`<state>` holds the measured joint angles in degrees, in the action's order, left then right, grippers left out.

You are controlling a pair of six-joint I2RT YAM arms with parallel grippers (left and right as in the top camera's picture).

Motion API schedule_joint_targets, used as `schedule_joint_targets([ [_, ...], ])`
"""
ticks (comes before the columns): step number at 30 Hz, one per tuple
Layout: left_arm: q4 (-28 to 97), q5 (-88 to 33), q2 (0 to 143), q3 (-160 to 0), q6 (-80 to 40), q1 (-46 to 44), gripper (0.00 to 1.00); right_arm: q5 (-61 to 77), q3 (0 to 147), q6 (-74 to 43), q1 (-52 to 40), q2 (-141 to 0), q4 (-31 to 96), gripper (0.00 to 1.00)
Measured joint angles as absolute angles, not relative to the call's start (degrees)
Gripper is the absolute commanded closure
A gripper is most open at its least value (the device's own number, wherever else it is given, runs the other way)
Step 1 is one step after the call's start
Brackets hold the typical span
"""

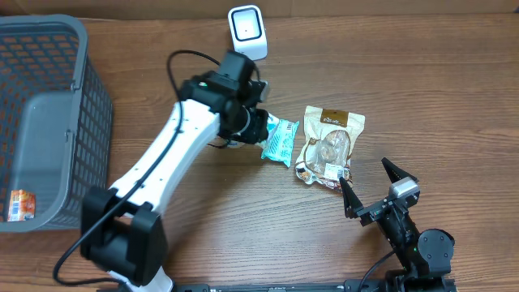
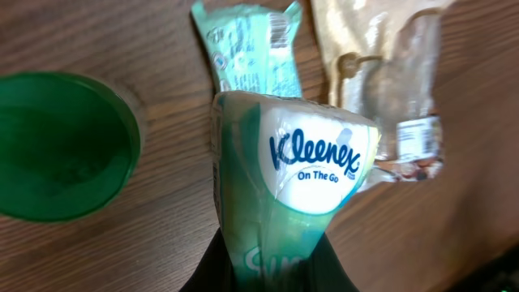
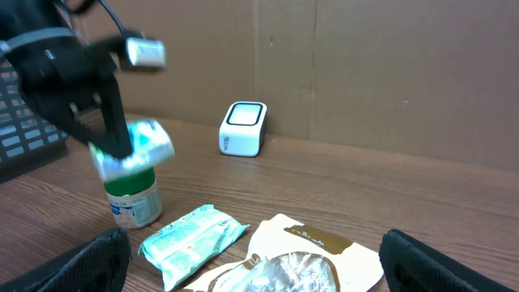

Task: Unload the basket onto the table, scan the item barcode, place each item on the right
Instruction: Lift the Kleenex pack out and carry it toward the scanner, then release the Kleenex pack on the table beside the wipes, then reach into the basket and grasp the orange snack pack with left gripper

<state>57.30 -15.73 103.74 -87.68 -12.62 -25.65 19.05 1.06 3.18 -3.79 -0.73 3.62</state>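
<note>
Kleenex pack (image 2: 302, 182) sits clamped in left pincer (image 2: 274, 264).

Overhead looks down; right wrist, low, also sees the scanner (image 1: 246, 29).

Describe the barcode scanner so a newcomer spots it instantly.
From the grey basket at left, go right along the table's far edge to a small white cube: the scanner. Unlike the teal packet and brown bag, it is boxy with a dark-framed face.

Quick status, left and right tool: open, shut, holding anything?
Left tool: shut on the tissue pack.
Right tool: open, empty.
</note>
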Motion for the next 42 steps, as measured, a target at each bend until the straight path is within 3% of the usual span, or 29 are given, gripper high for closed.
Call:
schedule_joint_targets([
  [2,57.30,-14.02,104.86,-87.68,-14.02,-26.30,0.89,19.07,1.06,3.16,-3.79,-0.73,3.62,0.00],
  [4,57.21,-12.84,105.32,-87.68,-15.27,-26.39,0.69,19.07,1.06,3.18,-3.79,-0.73,3.64,0.00],
  [6,57.12,-11.94,105.34,-87.68,-16.10,-26.37,0.42,19.07,1.06,3.18,-3.79,-0.73,3.60,0.00],
  [7,57.12,-11.66,105.34,-87.68,-16.64,-26.37,0.38,19.07,1.06,3.20,-3.79,-0.73,3.64,0.00],
  [15,61.52,-11.99,105.34,-90.32,-17.50,-26.13,0.41,19.07,1.06,3.18,-3.77,-0.73,3.60,0.00],
  [24,70.98,-11.73,97.38,-111.28,-17.58,-20.27,0.40,19.05,1.06,3.20,-3.79,-0.73,3.62,0.00],
  [33,82.32,-1.74,79.72,-118.80,-19.84,0.54,0.40,19.05,1.06,3.16,-3.79,-0.73,3.62,0.00],
  [39,87.59,3.25,76.82,-118.30,-20.71,16.56,0.50,19.07,1.06,3.18,-3.79,-0.73,3.62,0.00],
  [42,89.58,5.43,76.82,-115.52,-20.80,21.28,0.48,19.07,1.06,3.18,-3.79,-0.73,3.62,0.00],
])
